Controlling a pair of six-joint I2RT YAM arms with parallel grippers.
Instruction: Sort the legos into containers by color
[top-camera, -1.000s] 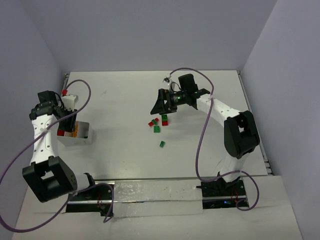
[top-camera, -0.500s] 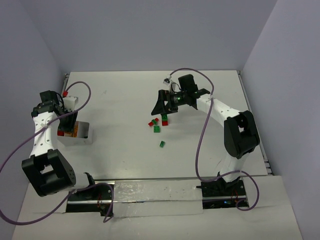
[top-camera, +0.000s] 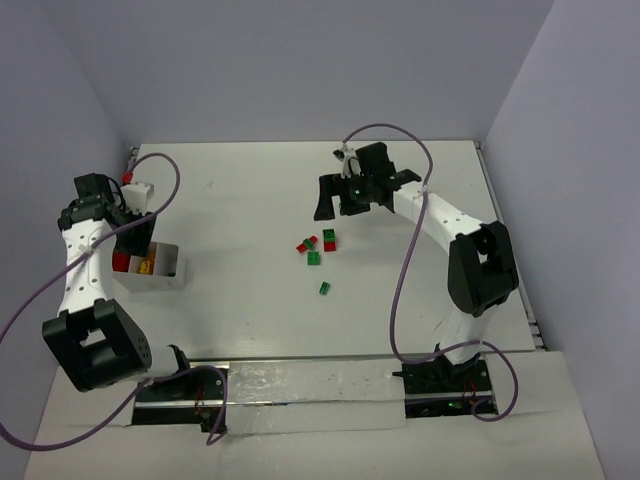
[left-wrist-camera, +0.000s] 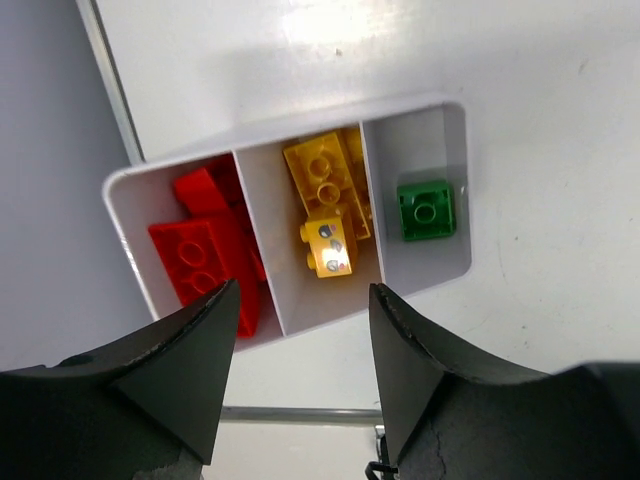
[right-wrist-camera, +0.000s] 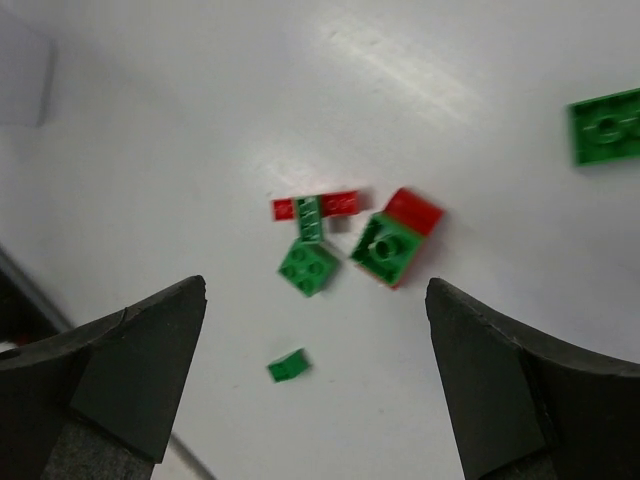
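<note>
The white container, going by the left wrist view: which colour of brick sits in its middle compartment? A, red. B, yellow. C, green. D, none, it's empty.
B: in the left wrist view the yellow bricks lie in the middle compartment of the white container, with the red bricks in the compartment on one side and a single green brick in the one on the other.

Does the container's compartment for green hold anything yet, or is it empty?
Occupied: one green lego lies in the container's end compartment, beside the yellow legos.
</note>
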